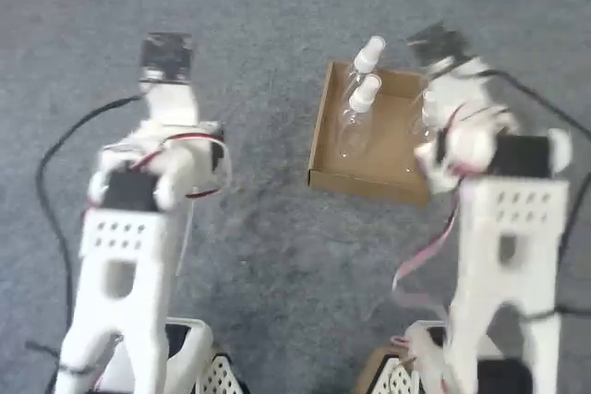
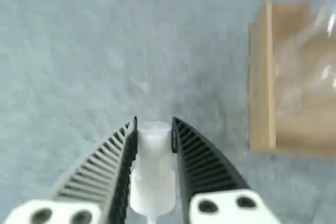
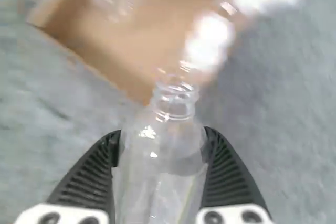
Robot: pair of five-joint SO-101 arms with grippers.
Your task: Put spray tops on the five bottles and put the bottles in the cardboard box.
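Observation:
My left gripper (image 2: 154, 124) is shut on a white spray top (image 2: 152, 166) and hangs over the grey carpet, to the left of the cardboard box (image 2: 261, 77). My right gripper (image 3: 163, 136) is shut on a clear bottle (image 3: 170, 150) whose threaded neck is bare and points toward the box (image 3: 131, 40). In the high view the right arm (image 1: 462, 131) stands over the box's right side (image 1: 369, 179) and the left arm (image 1: 166, 140) is at the left. Four clear bottles (image 1: 355, 113) with white spray tops (image 1: 369, 53) lie in the box.
Grey carpet covers the table, with open floor between the two arms and in front of the box. The arms' white bases (image 1: 120, 320) stand at the near edge, and a black cable (image 1: 55, 154) loops beside the left arm.

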